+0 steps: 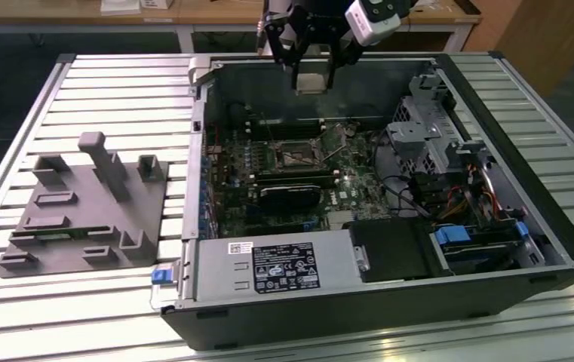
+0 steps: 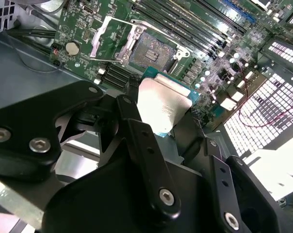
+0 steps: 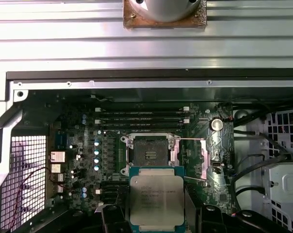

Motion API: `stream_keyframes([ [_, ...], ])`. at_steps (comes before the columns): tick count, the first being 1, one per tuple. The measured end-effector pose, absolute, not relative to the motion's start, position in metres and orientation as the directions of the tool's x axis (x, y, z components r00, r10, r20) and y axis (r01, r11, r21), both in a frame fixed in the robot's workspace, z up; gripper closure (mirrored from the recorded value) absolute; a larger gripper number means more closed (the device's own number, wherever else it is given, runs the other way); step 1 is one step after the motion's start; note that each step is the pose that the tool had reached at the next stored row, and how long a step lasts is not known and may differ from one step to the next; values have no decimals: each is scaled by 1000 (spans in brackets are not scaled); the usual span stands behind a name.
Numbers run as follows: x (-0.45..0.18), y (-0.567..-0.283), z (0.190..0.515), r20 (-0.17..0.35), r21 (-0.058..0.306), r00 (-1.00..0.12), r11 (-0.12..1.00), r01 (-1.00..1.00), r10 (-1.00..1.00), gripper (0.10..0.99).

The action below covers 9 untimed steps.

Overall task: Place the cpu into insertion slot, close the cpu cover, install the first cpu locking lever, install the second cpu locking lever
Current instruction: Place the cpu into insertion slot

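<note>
The hand [image 1: 311, 75] is closed on the cpu [image 3: 156, 199], gripping its edges above the open computer case [image 1: 388, 302] on the desk [image 1: 115, 98]. Inside the case, the insertion slot [image 3: 149, 153] is empty, and its cpu cover [image 2: 127, 43] is swung open beside it.

1. I see the cpu [image 3: 156, 199] with a dull, silvery-tan metal top and a green board edge.
2. The gripper [image 2: 160, 112] looks matt black, with bright steel screws.
3. The cpu cover [image 2: 127, 44] is thin, shiny bare metal.
4. The insertion slot [image 3: 149, 154] is dark inside a silvery rim.
5. The table [image 1: 115, 98] is ribbed, satin grey metal.
6. The case [image 1: 367, 317] is matt black outside.
7. The fixture block [image 1: 85, 219] looks to me like matt grey plastic.
</note>
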<state>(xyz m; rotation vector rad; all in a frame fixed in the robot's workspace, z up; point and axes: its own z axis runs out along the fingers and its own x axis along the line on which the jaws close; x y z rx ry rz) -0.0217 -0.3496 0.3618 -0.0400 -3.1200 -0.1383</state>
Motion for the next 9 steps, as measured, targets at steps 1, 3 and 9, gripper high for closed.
stream_keyframes([
  [1,-22,-350,362,19,88,-1000,996,26,25,549],
  [3,-22,-350,361,19,88,-1000,996,26,25,549],
  [9,-22,-350,360,19,86,-1000,996,26,25,549],
])
